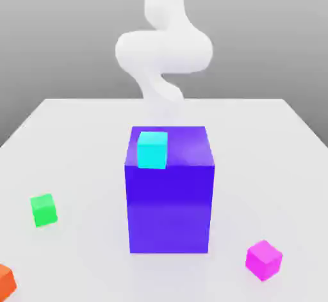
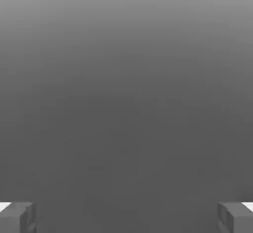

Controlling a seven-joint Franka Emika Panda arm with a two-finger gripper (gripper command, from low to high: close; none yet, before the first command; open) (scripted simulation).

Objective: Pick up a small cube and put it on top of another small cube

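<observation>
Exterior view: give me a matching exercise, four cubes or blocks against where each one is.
1. Small cyan cube
2. Small green cube
3. Small magenta cube
4. Large blue-violet block

A. On the white table, toward the exterior view's right
B. Beneath another cube
C. On the white table, toward the exterior view's left
D. On top of the block

Pairs: 1-D, 2-C, 3-A, 4-B

Wide-open jaws (image 2: 126, 218), dark fingertips (image 2: 27, 217) well apart, plain gray shading between
</observation>
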